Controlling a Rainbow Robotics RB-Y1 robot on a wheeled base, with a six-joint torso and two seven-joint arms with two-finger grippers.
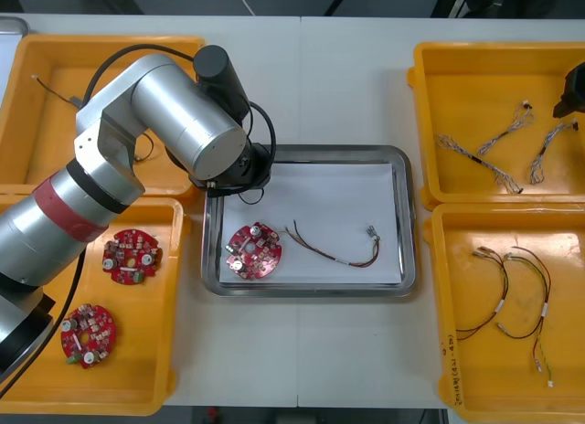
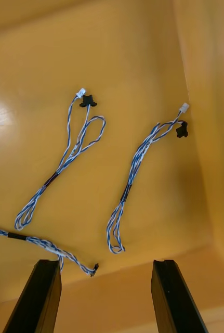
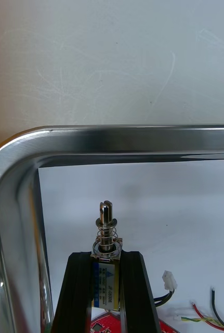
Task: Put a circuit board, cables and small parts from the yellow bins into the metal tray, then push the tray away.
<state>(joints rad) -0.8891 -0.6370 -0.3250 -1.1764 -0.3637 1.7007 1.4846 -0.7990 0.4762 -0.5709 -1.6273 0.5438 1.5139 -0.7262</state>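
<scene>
My left gripper (image 3: 105,258) is shut on a small metal part (image 3: 106,229) with a spring and a pin. It hovers just inside the far left corner of the metal tray (image 3: 117,139), whose inside is white. The left arm (image 1: 174,113) reaches over that corner of the tray (image 1: 407,223). In the tray lie a red circuit board (image 1: 253,251) and a red and yellow cable (image 1: 334,247). My right gripper (image 2: 105,268) is open above the far right yellow bin (image 1: 430,122), over twisted blue and white cables (image 2: 135,169). Nothing is between its fingers.
The near left bin (image 1: 169,351) holds two more circuit boards (image 1: 131,256). Black cables (image 1: 512,296) lie in the near right bin (image 1: 439,351). The far left bin (image 1: 27,113) is partly hidden by the left arm. Bare table lies beyond the tray's far rim.
</scene>
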